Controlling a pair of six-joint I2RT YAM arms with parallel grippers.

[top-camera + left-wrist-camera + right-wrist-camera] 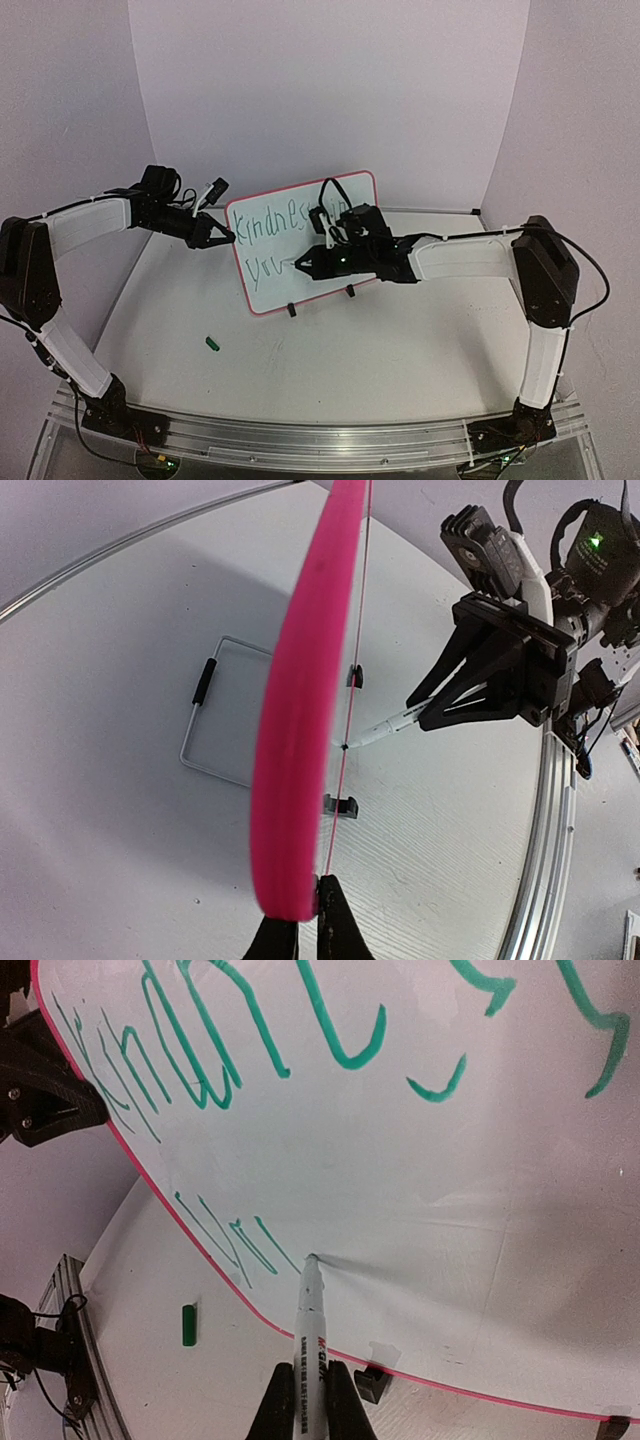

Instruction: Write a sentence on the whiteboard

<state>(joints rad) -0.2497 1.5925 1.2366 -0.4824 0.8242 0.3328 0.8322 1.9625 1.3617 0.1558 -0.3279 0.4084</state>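
The whiteboard (290,260), white with a thin red frame and two black feet, stands upright mid-table. Green lettering, the sentence (270,225), makes two rows; the lower row (225,1235) is short. My left gripper (222,237) is shut on the board's left edge (295,780), seen edge-on in the left wrist view. My right gripper (305,265) is shut on a white marker (310,1350). Its tip (311,1258) touches the board at the end of the lower row. The right gripper and marker also show in the left wrist view (480,675).
A green marker cap (211,343) lies on the table in front of the board, left of it; it also shows in the right wrist view (189,1324). A wire stand (215,715) lies behind the board. Walls close in at the back and sides.
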